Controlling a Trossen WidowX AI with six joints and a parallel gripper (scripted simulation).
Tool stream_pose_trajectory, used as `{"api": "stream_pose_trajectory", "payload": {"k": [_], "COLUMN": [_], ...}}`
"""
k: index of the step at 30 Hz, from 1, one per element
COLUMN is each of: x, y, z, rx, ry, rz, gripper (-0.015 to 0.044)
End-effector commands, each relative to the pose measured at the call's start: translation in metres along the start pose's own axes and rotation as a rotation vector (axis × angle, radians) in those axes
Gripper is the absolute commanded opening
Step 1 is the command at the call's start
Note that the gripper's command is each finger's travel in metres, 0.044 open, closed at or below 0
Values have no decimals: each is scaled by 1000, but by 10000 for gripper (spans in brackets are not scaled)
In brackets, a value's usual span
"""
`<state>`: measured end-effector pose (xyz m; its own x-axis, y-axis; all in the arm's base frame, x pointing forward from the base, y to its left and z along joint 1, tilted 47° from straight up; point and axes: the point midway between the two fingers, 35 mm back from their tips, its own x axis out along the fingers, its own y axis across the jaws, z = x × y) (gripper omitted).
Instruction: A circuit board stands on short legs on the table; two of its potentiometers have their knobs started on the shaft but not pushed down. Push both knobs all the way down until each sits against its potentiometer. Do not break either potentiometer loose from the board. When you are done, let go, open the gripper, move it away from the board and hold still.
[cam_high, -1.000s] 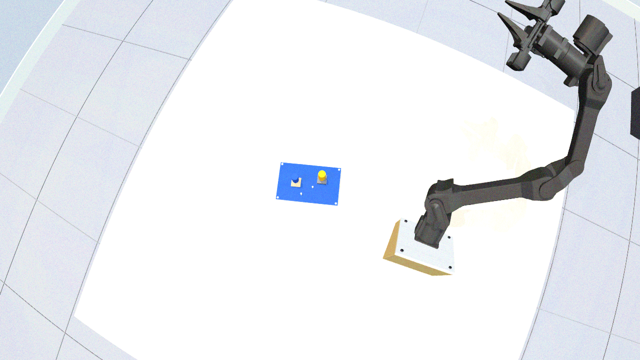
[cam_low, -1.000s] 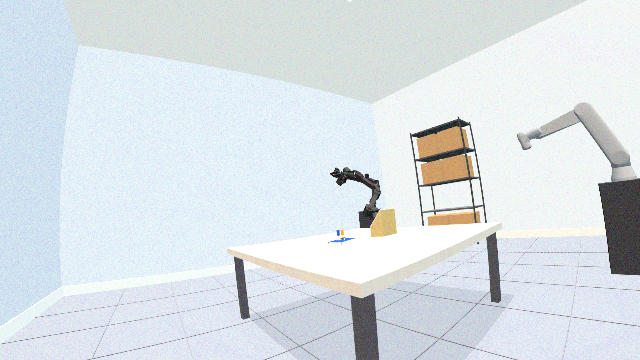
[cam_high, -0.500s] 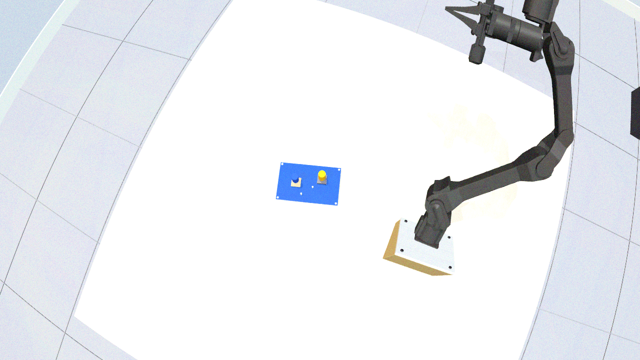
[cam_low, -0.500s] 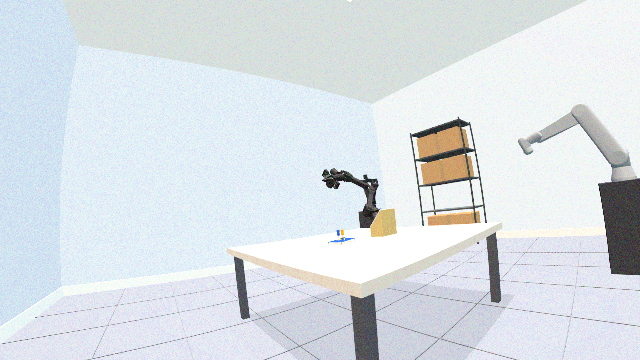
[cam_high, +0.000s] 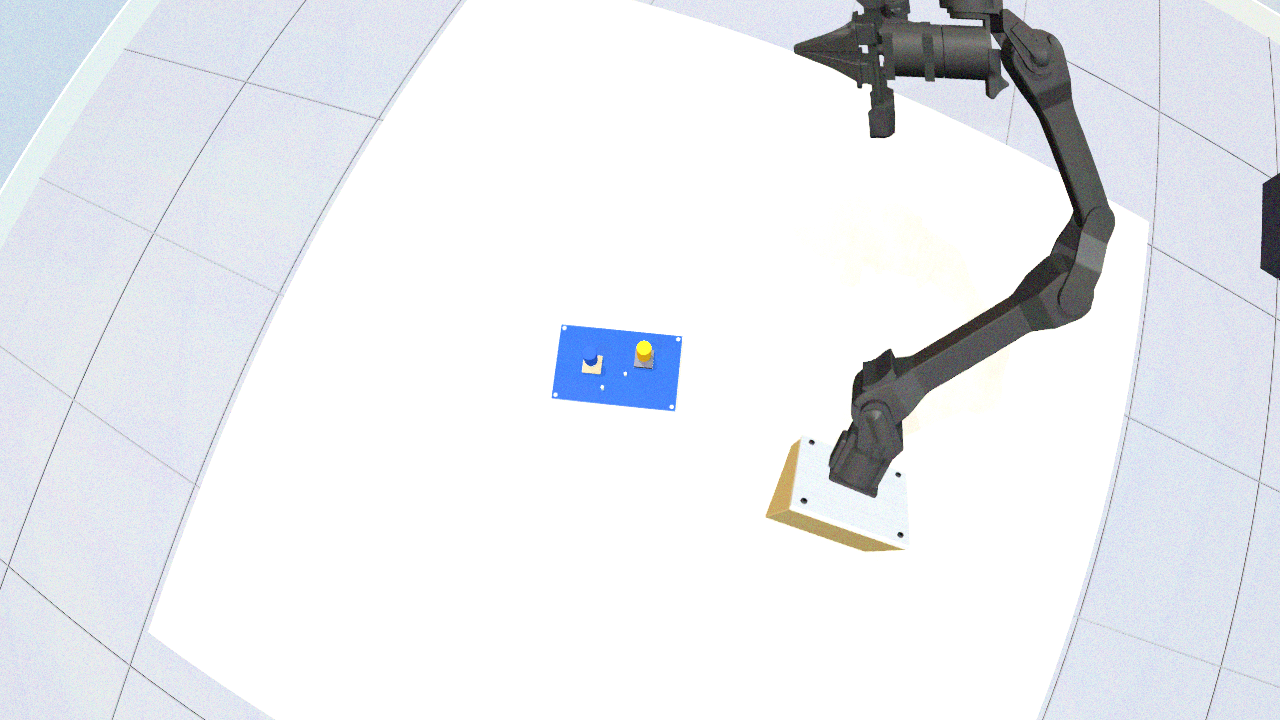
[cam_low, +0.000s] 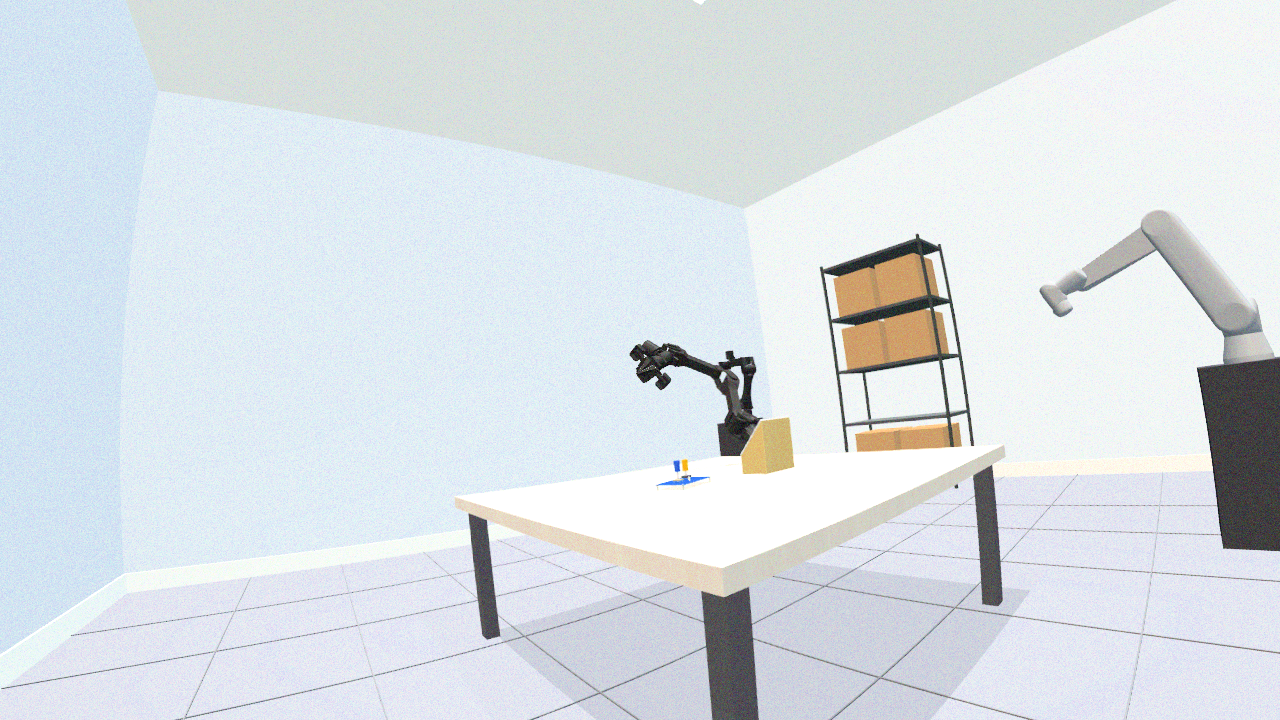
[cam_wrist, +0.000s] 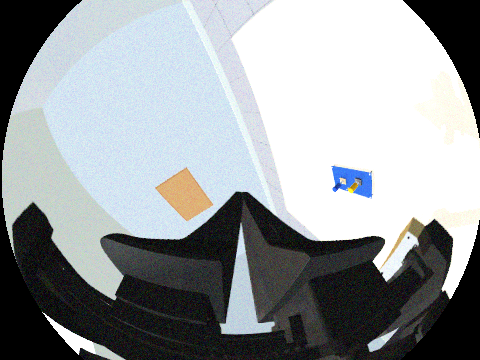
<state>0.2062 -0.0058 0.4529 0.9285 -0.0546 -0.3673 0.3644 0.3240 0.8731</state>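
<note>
The blue circuit board (cam_high: 657, 386) (cam_wrist: 366, 188) stands on the table. A blue knob (cam_high: 590, 355) (cam_low: 676, 465) (cam_wrist: 336, 188) is above the tan potentiometer (cam_high: 591, 368) (cam_wrist: 343, 180). A yellow knob (cam_high: 643, 349) (cam_low: 684, 464) (cam_wrist: 354, 187) is above the grey potentiometer (cam_wrist: 358, 181). In the exterior view both knobs stand upright, raised above the board with a gap below. My gripper (cam_high: 799, 49) (cam_wrist: 241, 197) is shut with nothing between its fingertips. It is high up and well away from the board, towards the top right in the top view.
My arm's base stands on a wooden block with a white top plate (cam_high: 850, 514), at the table's right part in the top view. A shelf with boxes and a grey arm (cam_low: 1194, 268) on a dark pedestal are beyond the table (cam_low: 626, 528).
</note>
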Motion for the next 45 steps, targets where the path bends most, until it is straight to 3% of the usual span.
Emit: {"api": "stream_pose_trajectory", "payload": {"k": [1,23,45], "x": [22,126,189], "y": [-9,-75,-157], "z": [-5,-40,-84], "rx": [-68,-542,-1091], "ry": [12,133,365], "rz": [-73,-461,-803], "gripper": [0,0,0]}}
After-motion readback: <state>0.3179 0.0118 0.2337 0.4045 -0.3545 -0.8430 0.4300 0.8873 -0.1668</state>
